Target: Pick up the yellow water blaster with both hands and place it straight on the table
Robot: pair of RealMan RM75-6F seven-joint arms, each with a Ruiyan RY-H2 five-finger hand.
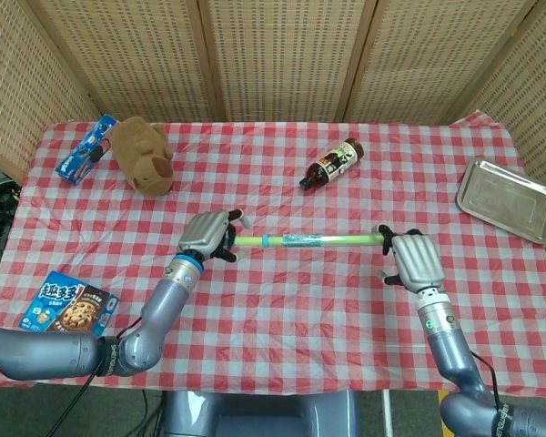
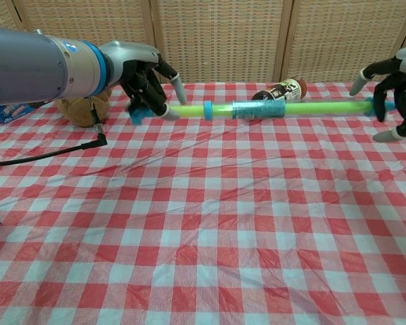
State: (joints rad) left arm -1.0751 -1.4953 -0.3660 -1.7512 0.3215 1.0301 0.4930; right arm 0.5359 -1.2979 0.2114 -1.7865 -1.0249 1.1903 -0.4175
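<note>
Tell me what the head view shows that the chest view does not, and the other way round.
Only the head view shows the metal tray at the right edge, the whole cookie box at front left, and the full spread of the checkered tablecloth.

The chest view shows nothing on the table that the head view does not.

Both show the yellow water blaster lying crosswise, the left hand holding one end, the right hand at the other end, the bottle behind it and the brown plush toy.
</note>
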